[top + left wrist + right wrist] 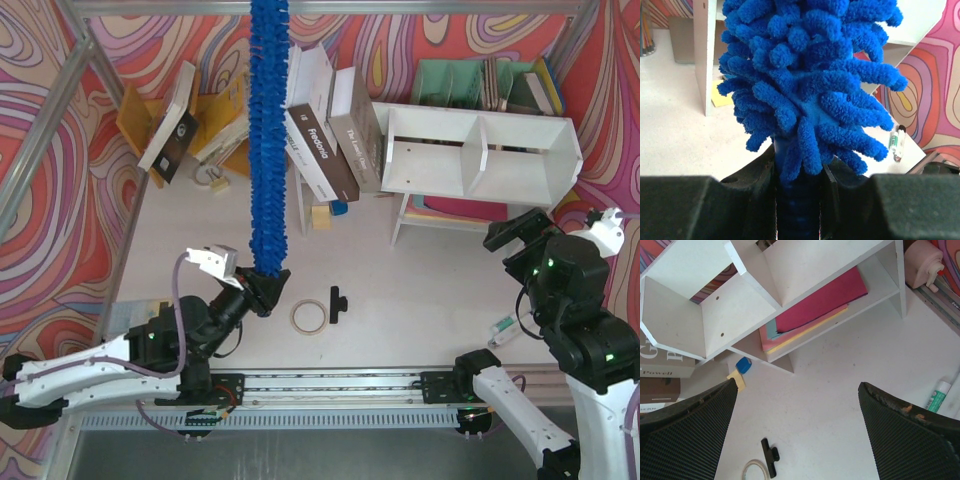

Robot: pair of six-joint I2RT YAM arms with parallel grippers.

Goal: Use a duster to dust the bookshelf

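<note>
The duster (pixel 268 130) stands almost upright in the left half of the top view, its fluffy blue head running from the top edge of the frame down to the left gripper (pixel 268 288) at lower centre-left. The left gripper's fingers are clenched around the duster's slim handle. In the left wrist view the handle sits squeezed between the dark fingers (pixel 752 200) at the bottom, and the blue head (pixel 810 85) fills the middle of the frame.

The bookshelf (pixel 475 150) lies at the upper right of the top view, well apart from the duster, with both open compartments in view. In the right wrist view it (pixel 740 310) fills the upper half, with pink and yellow paper sheets (pixel 825 302) on the board beneath the compartments.

The right gripper (pixel 518 235) hovers at right of the top view, just below the bookshelf. Its fingers are spread wide and hold nothing, as its own view (pixel 797 435) shows.

On the table between the arms lie a tape ring (pixel 308 316) and a black clip (pixel 336 303), just beside each other. A row of books (pixel 325 140) leans between the duster and the bookshelf.
</note>
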